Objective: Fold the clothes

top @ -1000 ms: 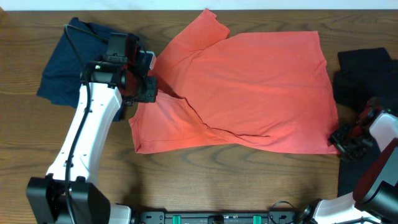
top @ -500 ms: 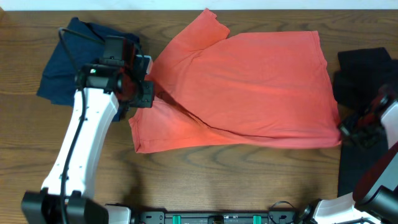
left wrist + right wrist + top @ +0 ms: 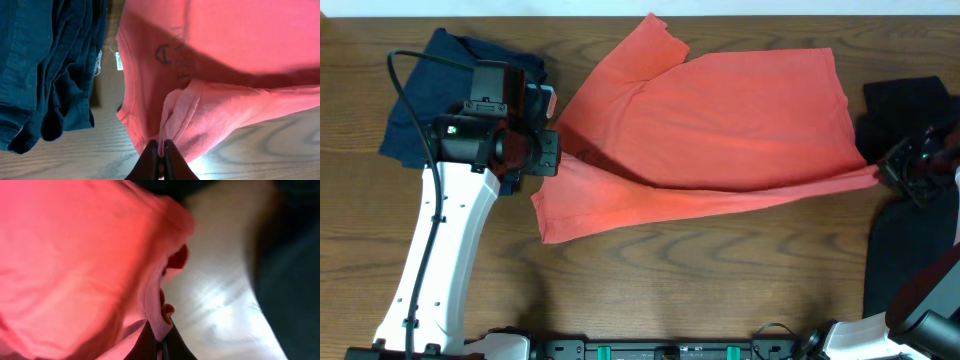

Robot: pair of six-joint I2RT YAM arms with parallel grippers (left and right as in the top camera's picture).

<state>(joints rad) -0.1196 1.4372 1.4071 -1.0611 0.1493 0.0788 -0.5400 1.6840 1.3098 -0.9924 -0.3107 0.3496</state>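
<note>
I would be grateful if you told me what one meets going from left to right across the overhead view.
navy garment -> left arm's fingers, shut on the shirt's edge -> coral-red T-shirt -> black garments. The right arm's fingers overlap the black garments, so they are left out.

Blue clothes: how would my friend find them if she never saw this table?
On the wooden table, find the big coral-red T-shirt spread across the middle. Just past its left end, near the far corner, lies the bunched-up dark navy garment. It is the only blue thing; the other dark clothes are black and sit at the right edge.
</note>
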